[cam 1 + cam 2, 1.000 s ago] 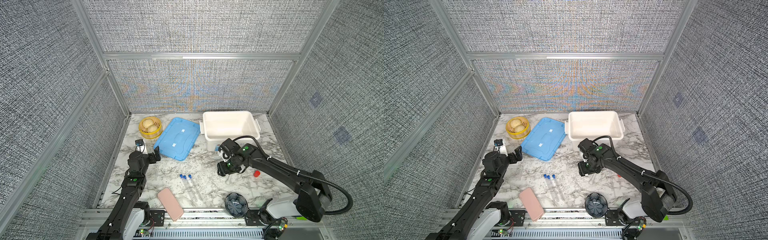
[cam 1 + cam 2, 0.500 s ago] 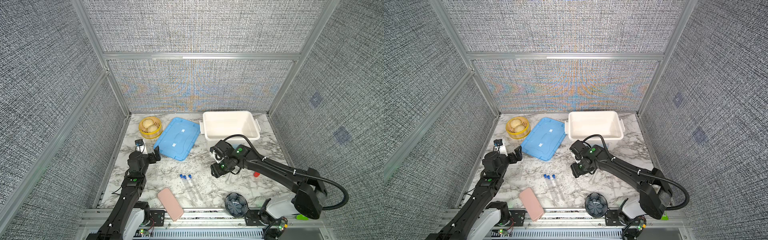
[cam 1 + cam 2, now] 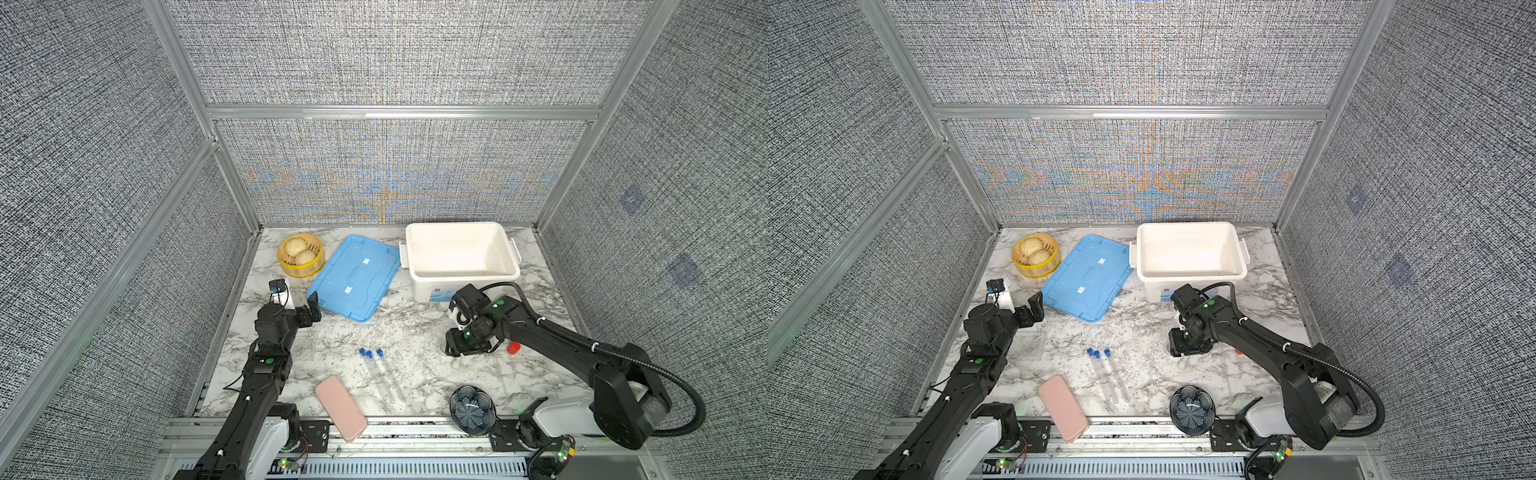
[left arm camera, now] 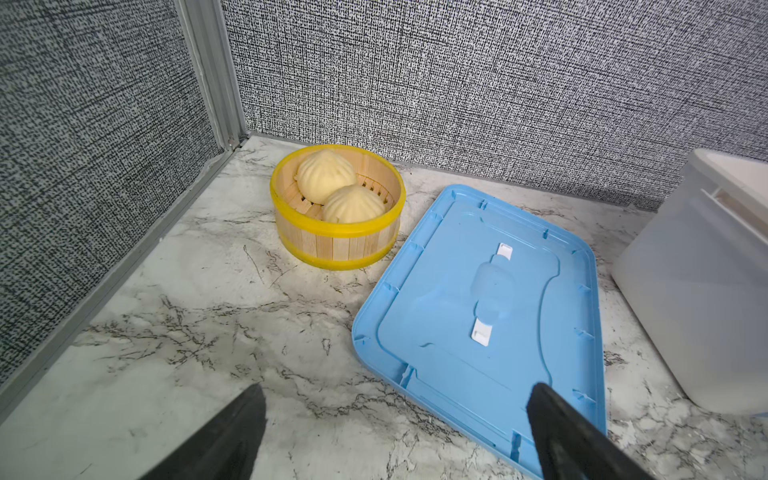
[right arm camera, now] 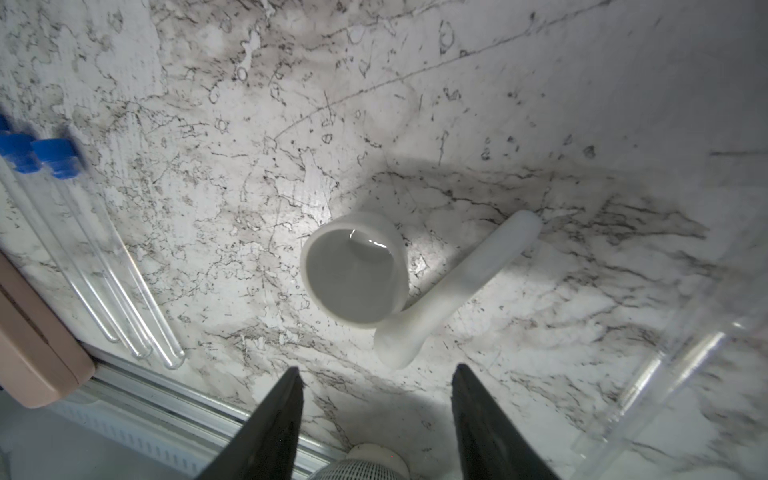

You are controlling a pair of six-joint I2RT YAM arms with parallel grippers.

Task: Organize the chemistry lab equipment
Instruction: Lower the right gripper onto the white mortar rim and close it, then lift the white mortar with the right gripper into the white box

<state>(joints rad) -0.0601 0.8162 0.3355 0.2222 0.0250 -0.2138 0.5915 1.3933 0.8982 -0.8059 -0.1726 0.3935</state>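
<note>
Right gripper (image 5: 376, 368) parted, empty, over glossy white mortar bowl (image 5: 353, 270) beside matte white pestle (image 5: 453, 291).

This is a robot test cell in a laboratory, not a home or a shop. Walls of grey woven-fabric panels (image 3: 395, 54), set in bare aluminium frame bars (image 3: 399, 113), box in a small white marble-patterned table (image 3: 415, 328). The left robot arm (image 3: 266, 370) and the right robot arm (image 3: 552, 345), both black and jointed, stand on a slotted aluminium rail (image 3: 415, 430) along the table's front edge. A black corrugated cable (image 3: 698, 411) and a small circuit board with a green light (image 3: 563, 455) lie by the right base. The table carries a mixed lot of props: a round yellow steamer basket with buns (image 3: 300, 272), a flat blue plastic lid (image 3: 353, 278), an open white plastic bin (image 3: 463, 275) and three long clear tubes with blue caps (image 3: 382, 374).
</note>
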